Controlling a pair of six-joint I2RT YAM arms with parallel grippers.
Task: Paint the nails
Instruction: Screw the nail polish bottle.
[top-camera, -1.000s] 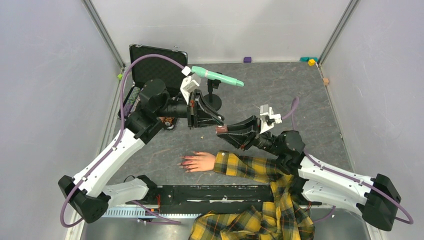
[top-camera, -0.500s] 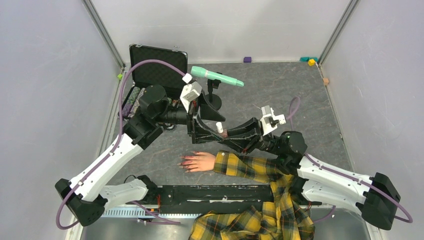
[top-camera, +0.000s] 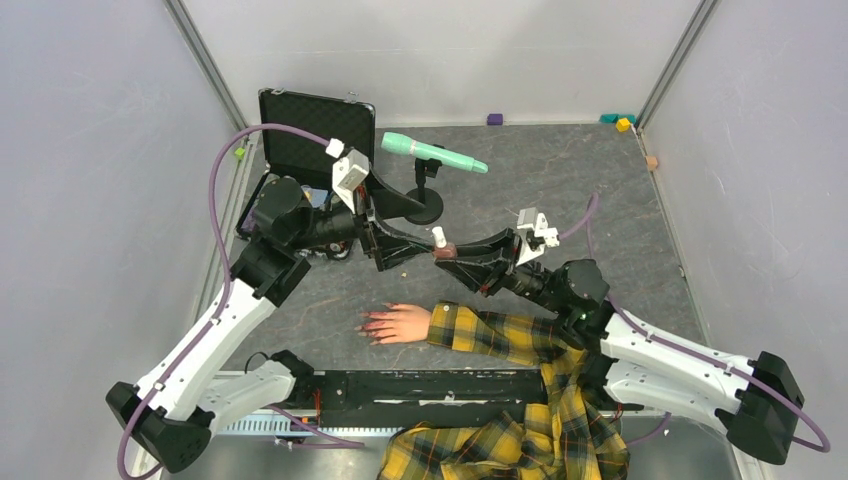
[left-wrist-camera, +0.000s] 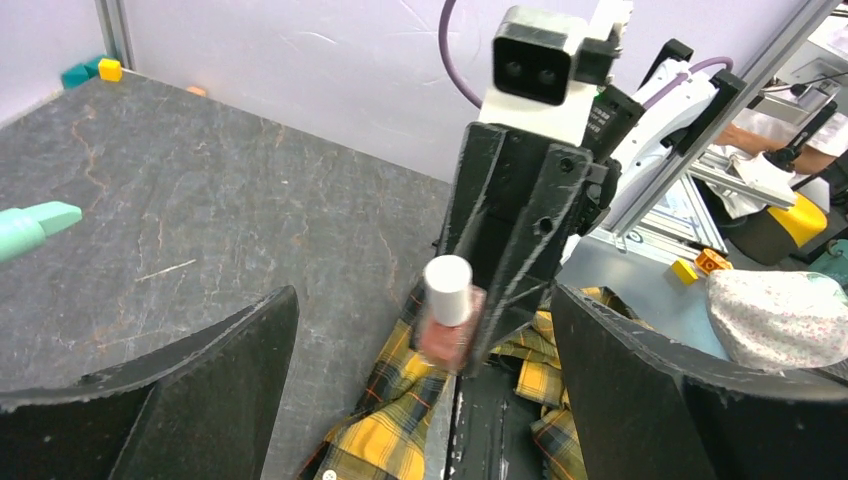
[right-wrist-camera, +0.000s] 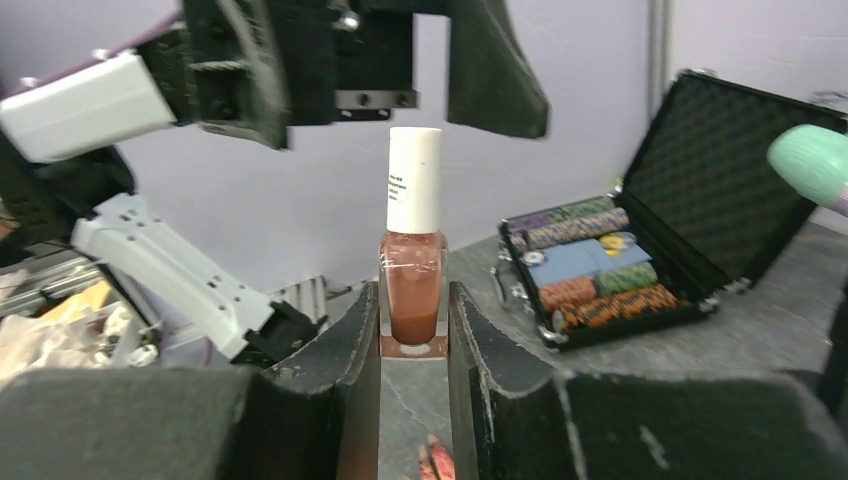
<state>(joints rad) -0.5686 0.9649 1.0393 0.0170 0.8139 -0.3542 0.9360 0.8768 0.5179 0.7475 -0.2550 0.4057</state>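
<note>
Nails (top-camera: 371, 325), glossy red-pink, tip the mannequin hand (top-camera: 402, 323), which lies flat on the dark table (top-camera: 560, 190) near the arm bases, its plaid sleeve (top-camera: 495, 335) trailing right. Just beyond the hand, the right gripper (top-camera: 447, 255) clamps the polish bottle (top-camera: 440, 245) upright, white cap on. The left gripper (top-camera: 412, 250) faces it, jaws spread wide, holding nothing.

Left jaws wide, right jaws tight
</note>
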